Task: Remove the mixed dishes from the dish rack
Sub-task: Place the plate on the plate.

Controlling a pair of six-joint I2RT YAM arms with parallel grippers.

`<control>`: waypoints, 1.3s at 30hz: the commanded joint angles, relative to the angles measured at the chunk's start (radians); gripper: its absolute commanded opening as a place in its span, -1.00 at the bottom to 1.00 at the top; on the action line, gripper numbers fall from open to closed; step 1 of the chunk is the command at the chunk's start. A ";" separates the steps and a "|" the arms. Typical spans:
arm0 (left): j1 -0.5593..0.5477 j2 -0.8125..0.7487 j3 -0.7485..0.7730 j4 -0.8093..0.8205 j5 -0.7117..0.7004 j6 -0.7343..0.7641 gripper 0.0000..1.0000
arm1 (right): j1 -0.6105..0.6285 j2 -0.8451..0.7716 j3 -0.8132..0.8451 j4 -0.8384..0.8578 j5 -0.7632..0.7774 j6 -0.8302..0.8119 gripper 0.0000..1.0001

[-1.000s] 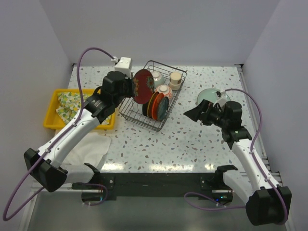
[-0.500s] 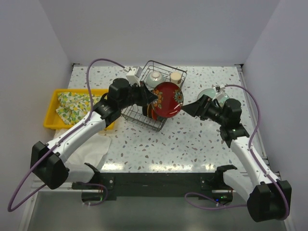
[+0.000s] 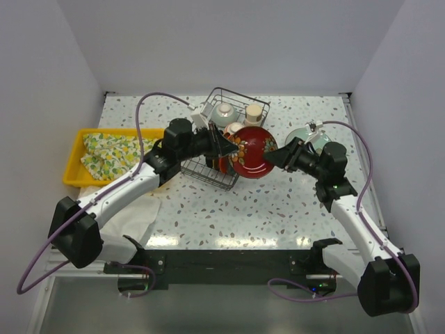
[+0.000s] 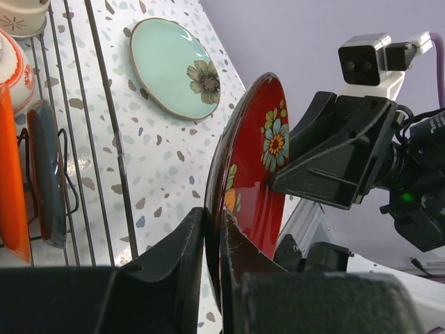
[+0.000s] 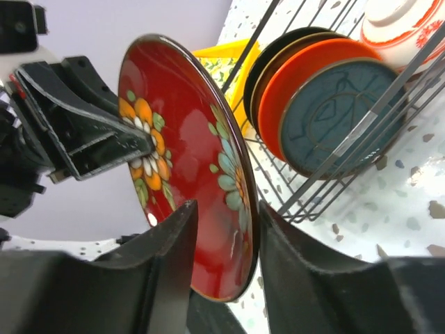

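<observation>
A red flowered plate (image 3: 254, 152) is held tilted in the air just right of the dish rack (image 3: 201, 169). My left gripper (image 3: 226, 146) is shut on its left rim; the fingers pinch the rim (image 4: 214, 236). My right gripper (image 3: 274, 158) reaches in from the right. Its jaws straddle the plate's (image 5: 188, 153) opposite rim, with a gap still showing on the plate's face side. In the rack stand a black plate (image 5: 278, 62), an orange plate (image 5: 306, 83) and a blue-grey plate (image 5: 341, 111), plus bowls (image 3: 224, 111) and a beige cup (image 3: 254, 113).
A celadon plate (image 4: 170, 66) with a flower lies flat on the table at the right, behind my right arm. A yellow tray (image 3: 76, 174) holding a patterned cloth (image 3: 104, 149) sits at the left. A white cloth (image 3: 128, 216) lies near the left arm's base.
My left arm carried the red plate from above the rack out to its right side. My right gripper moved left to meet it and its jaws narrowed around the rim.
</observation>
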 commanded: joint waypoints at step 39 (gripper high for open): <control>0.006 -0.477 -0.203 -0.315 -0.754 0.555 0.91 | -0.484 0.320 0.227 -0.103 0.167 0.070 -1.00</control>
